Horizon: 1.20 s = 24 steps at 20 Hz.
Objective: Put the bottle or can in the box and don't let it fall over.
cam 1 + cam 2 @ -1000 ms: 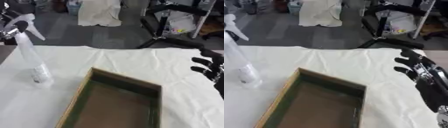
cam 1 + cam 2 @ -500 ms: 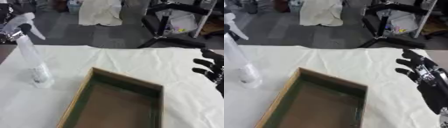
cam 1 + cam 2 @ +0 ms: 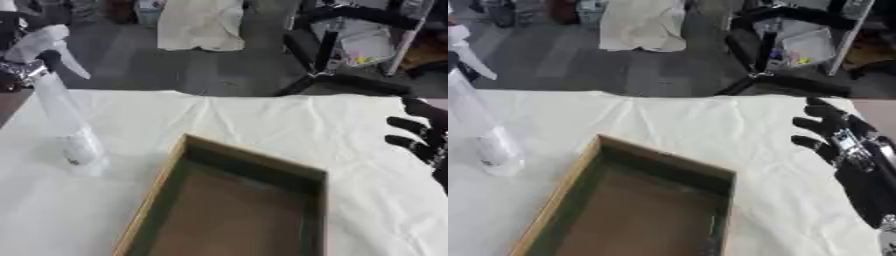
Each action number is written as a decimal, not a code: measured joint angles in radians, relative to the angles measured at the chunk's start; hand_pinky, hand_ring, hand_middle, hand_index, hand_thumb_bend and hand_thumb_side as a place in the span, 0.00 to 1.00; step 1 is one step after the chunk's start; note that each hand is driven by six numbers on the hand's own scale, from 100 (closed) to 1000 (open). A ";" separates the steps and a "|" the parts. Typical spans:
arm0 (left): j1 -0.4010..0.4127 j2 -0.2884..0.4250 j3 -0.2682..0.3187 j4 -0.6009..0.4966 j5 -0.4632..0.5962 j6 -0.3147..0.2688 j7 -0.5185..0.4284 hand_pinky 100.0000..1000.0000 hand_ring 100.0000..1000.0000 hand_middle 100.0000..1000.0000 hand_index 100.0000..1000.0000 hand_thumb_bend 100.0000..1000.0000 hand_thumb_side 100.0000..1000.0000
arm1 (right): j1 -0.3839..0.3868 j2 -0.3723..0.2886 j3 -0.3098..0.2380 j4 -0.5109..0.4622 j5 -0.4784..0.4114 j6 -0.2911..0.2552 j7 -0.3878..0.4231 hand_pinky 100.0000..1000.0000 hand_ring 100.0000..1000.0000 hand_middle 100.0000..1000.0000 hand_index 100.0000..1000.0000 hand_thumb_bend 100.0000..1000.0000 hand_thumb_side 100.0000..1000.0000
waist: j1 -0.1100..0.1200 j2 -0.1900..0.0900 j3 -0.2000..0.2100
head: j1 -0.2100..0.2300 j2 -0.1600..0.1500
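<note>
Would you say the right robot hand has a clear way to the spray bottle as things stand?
Probably not directly: the right robot hand is across the table, with the open wooden box between it and the spray bottle.

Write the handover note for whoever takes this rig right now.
Right hand: open, fingers spread, holding nothing, over the white cloth at the right edge.
Left hand: not clearly visible; something dark sits by the sprayer head at the far left, state unknown.
Spray bottle: clear, white trigger head, upright on the cloth, left of the box, outside it.
Box: open, nothing inside.
Done: nothing placed.
Left: move the bottle into the box and set it down upright.
</note>
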 measured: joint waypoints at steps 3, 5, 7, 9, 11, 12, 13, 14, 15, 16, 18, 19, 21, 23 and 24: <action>0.000 0.000 0.000 0.000 0.016 0.006 0.004 0.71 0.71 0.83 0.79 0.00 0.42 | 0.000 0.000 0.000 0.000 0.001 0.000 0.001 0.81 0.88 0.98 0.76 0.00 0.51 | 0.000 0.000 0.001 | 0.000 0.000; 0.001 0.000 0.000 0.000 0.027 0.011 0.006 0.71 0.71 0.83 0.78 0.00 0.44 | 0.000 0.000 -0.001 0.000 0.003 0.000 0.002 0.81 0.88 0.98 0.76 0.00 0.51 | 0.000 0.000 0.002 | 0.000 0.000; 0.001 0.000 0.000 0.000 0.034 0.013 0.008 0.71 0.70 0.82 0.78 0.00 0.43 | 0.000 0.000 -0.002 0.000 0.004 0.000 0.003 0.81 0.88 0.98 0.76 0.00 0.51 | -0.001 0.000 0.002 | 0.000 0.000; 0.002 0.000 0.000 0.000 0.037 0.015 0.011 0.69 0.67 0.81 0.76 0.00 0.39 | 0.000 0.000 -0.003 0.000 0.004 0.000 0.004 0.81 0.88 0.98 0.76 0.00 0.51 | -0.001 0.000 0.003 | 0.000 0.000; 0.002 0.000 0.000 0.000 0.037 0.017 0.013 0.69 0.65 0.80 0.75 0.00 0.34 | 0.000 0.000 -0.004 0.000 0.004 0.000 0.004 0.81 0.88 0.98 0.76 0.00 0.51 | -0.003 0.000 0.003 | 0.001 0.000; 0.002 0.000 0.000 0.000 0.037 0.017 0.013 0.69 0.64 0.79 0.75 0.00 0.32 | 0.000 0.000 -0.005 0.000 0.004 0.000 0.004 0.81 0.88 0.98 0.76 0.00 0.51 | -0.004 0.000 0.003 | 0.001 0.000; 0.003 0.000 0.000 0.001 0.037 0.017 0.014 0.69 0.64 0.79 0.74 0.00 0.32 | 0.000 0.000 -0.005 0.000 0.004 -0.001 0.004 0.81 0.88 0.98 0.76 0.00 0.51 | -0.004 0.001 0.003 | 0.002 -0.001; 0.003 0.000 0.000 0.001 0.037 0.018 0.014 0.68 0.63 0.78 0.74 0.00 0.31 | 0.000 0.000 -0.005 0.000 0.004 -0.001 0.004 0.81 0.88 0.98 0.76 0.00 0.51 | -0.004 0.002 0.003 | 0.003 -0.001; 0.003 0.000 0.000 0.002 0.037 0.018 0.015 0.68 0.63 0.78 0.74 0.00 0.31 | 0.000 0.000 -0.005 0.000 0.004 -0.001 0.004 0.81 0.88 0.98 0.76 0.00 0.51 | -0.004 0.003 0.003 | 0.004 -0.001; 0.003 0.000 0.000 0.003 0.037 0.017 0.017 0.68 0.62 0.77 0.73 0.00 0.28 | 0.000 0.000 -0.005 0.000 0.004 -0.001 0.004 0.81 0.88 0.98 0.76 0.00 0.51 | -0.005 0.003 0.003 | 0.004 -0.001; 0.004 0.000 0.000 0.006 0.037 0.016 0.018 0.68 0.62 0.77 0.73 0.00 0.26 | 0.000 0.000 -0.005 0.000 0.004 -0.001 0.003 0.81 0.88 0.98 0.76 0.00 0.51 | -0.006 0.004 0.003 | 0.004 -0.001; 0.004 0.000 0.000 0.006 0.036 0.016 0.019 0.68 0.61 0.76 0.72 0.00 0.26 | 0.000 0.000 -0.005 0.000 0.004 -0.001 0.003 0.81 0.88 0.98 0.76 0.00 0.51 | -0.006 0.005 0.003 | 0.004 -0.001; 0.004 0.000 0.000 0.006 0.034 0.015 0.019 0.67 0.59 0.74 0.70 0.00 0.27 | 0.000 0.000 -0.006 0.000 0.004 -0.001 0.003 0.81 0.88 0.98 0.76 0.00 0.52 | -0.006 0.005 0.003 | 0.004 -0.001; 0.004 0.000 0.000 0.006 0.034 0.015 0.023 0.66 0.58 0.73 0.69 0.00 0.29 | 0.000 0.000 -0.006 0.000 0.004 -0.001 0.003 0.81 0.88 0.98 0.76 0.00 0.52 | -0.006 0.005 0.004 | 0.004 -0.001; 0.004 0.000 0.000 0.006 0.034 0.014 0.027 0.65 0.57 0.73 0.69 0.00 0.30 | 0.000 0.000 -0.006 0.000 0.004 -0.001 0.003 0.81 0.88 0.98 0.76 0.00 0.52 | -0.006 0.005 0.005 | 0.004 -0.001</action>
